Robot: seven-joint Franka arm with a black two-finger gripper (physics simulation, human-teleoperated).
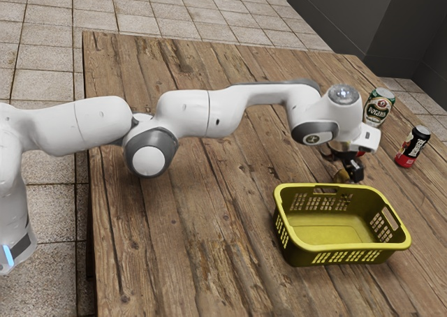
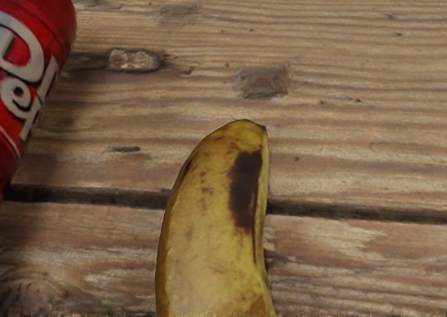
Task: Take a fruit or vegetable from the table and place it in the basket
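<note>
Pincer (image 1: 353, 169): was black. Banana (image 2: 209, 240), at the pincer: was yellow, specked brown, with one dark brown blotch. Can (image 2: 31, 72), close by the pincer: was red, lettered in white. Basket (image 1: 335, 249), near the pincer: was yellow-green, its walls patterned with slots. Green can (image 1: 378, 107), beyond the pincer: bore a pale label and red roundel. Black can (image 1: 413, 146), farther from the pincer: had white lettering and a red base. Table (image 1: 202, 261), beneath the pincer: was brown, streaked with darker grain.
</note>
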